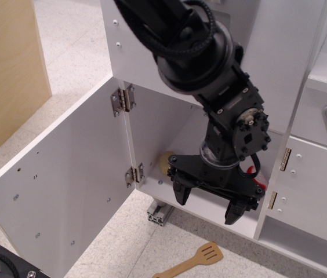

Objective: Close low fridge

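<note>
The low fridge [152, 133] is a white compartment whose large white panel door [59, 185] stands swung wide open to the left, on two silver hinges [123, 99]. I see the door's inner face; its handle is hidden. My black gripper [209, 205] hangs in front of the compartment's opening, at the lower front edge, to the right of the door. Its two fingers [182, 194] are spread apart and hold nothing. A yellowish round object [164, 162] lies inside the compartment behind the gripper.
A wooden spatula [193, 260] lies on the floor below the gripper. An aluminium bracket [159, 213] sits under the compartment's front edge. A white cabinet [320, 185] stands at the right, a wooden panel [7, 69] at the left.
</note>
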You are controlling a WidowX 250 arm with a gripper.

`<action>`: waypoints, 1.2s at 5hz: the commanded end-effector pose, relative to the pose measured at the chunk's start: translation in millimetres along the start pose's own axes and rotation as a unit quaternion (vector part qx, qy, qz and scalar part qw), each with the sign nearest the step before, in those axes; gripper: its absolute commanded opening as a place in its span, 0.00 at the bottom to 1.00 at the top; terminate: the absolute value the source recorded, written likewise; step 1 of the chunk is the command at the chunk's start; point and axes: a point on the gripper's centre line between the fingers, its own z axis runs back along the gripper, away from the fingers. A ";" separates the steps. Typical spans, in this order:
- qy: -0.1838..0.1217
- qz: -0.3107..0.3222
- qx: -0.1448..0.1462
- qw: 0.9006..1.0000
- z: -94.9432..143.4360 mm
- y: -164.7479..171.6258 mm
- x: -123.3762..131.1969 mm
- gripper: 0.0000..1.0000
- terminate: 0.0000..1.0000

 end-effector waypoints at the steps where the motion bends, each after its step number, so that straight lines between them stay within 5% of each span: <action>1: 0.000 0.000 0.000 1.000 0.0 0.0 0.0 1.00 0.00; 3: -0.019 -0.022 -0.017 0.999 37.2 77.3 10.8 1.00 0.00; 6: -0.061 0.026 0.028 0.997 53.6 191.1 38.6 1.00 0.00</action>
